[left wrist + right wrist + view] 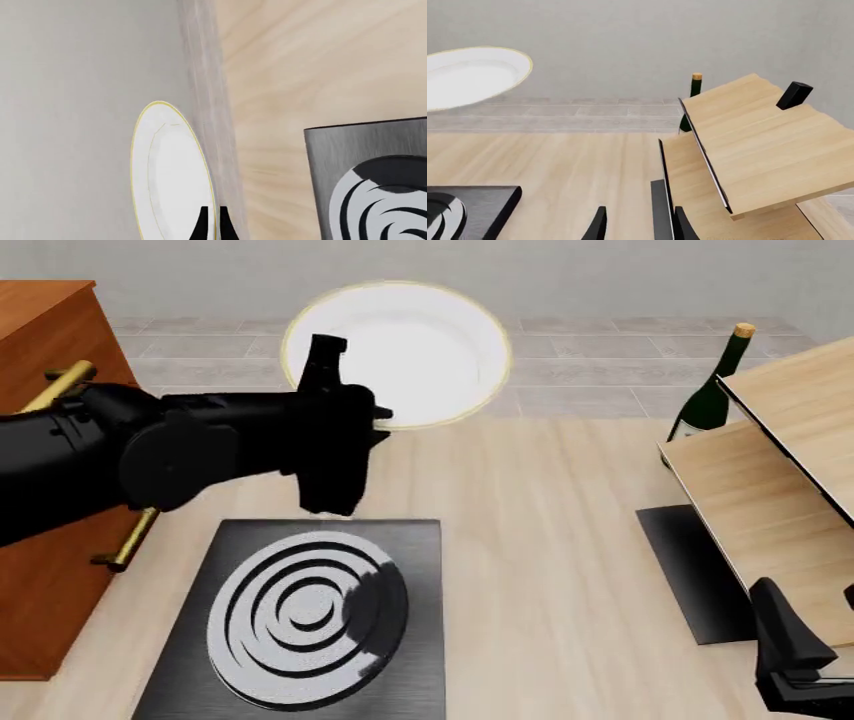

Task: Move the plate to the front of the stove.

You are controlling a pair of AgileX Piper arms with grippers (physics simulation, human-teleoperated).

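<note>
My left claw (213, 224) is pinched tight on the gold rim of the white plate (407, 350). I hold the plate up in the air, past the far side of the black stove (310, 625). My right claw (639, 225) sits low on the near right, fingers apart, holding nothing, near the wooden shelf (781, 475).

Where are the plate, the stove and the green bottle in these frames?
plate (427, 340): front view, on its white centre, right of the left arm.
stove (416, 540): front view, on bare black surface at its far right corner.
green bottle (703, 400): front view, on its dark body, behind the wooden shelf.
</note>
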